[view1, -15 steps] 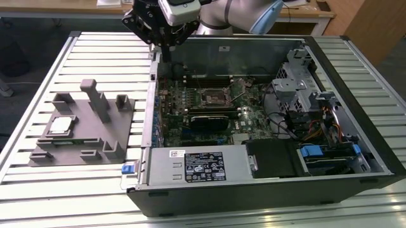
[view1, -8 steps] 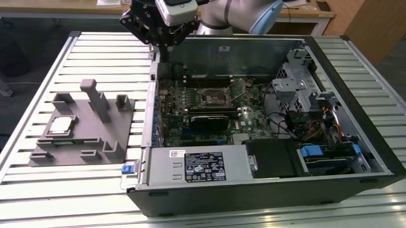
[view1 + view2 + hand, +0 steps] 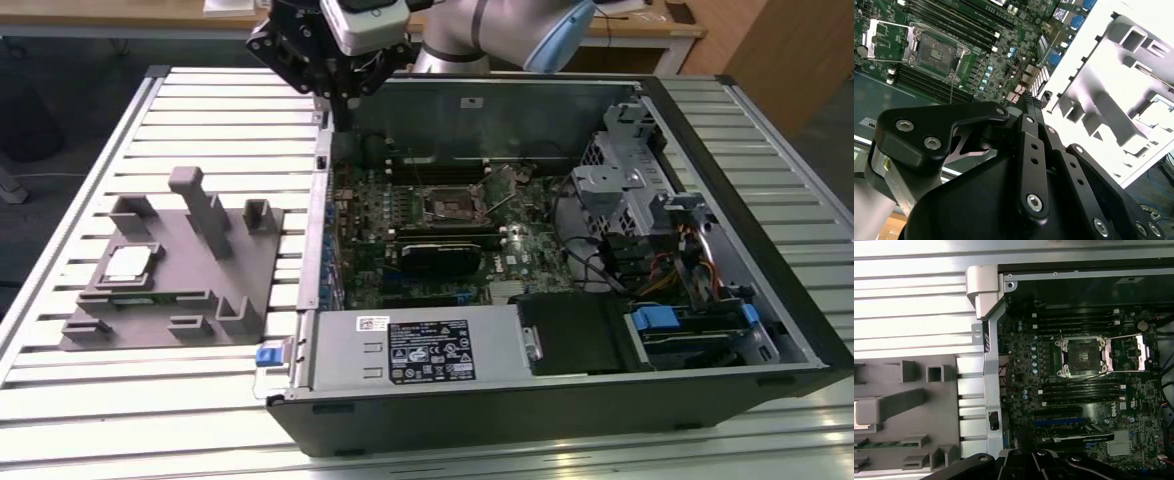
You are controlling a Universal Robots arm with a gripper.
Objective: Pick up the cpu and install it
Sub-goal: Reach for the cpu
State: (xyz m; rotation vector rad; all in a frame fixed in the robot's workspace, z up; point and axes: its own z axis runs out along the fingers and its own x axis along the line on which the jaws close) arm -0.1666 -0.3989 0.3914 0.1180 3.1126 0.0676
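Exterior view shows the cpu [image 3: 130, 263] lying in its gray holder [image 3: 200, 300], the socket [image 3: 445, 205] empty, and the gripper [image 3: 339, 105] above the computer case [image 3: 561, 405], jaws pressed together on nothing.

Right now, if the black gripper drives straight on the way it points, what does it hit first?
The black gripper would probably meet the edge of the green motherboard, just inside the grey metal case wall. Depth is unclear, so it might clip that wall first.
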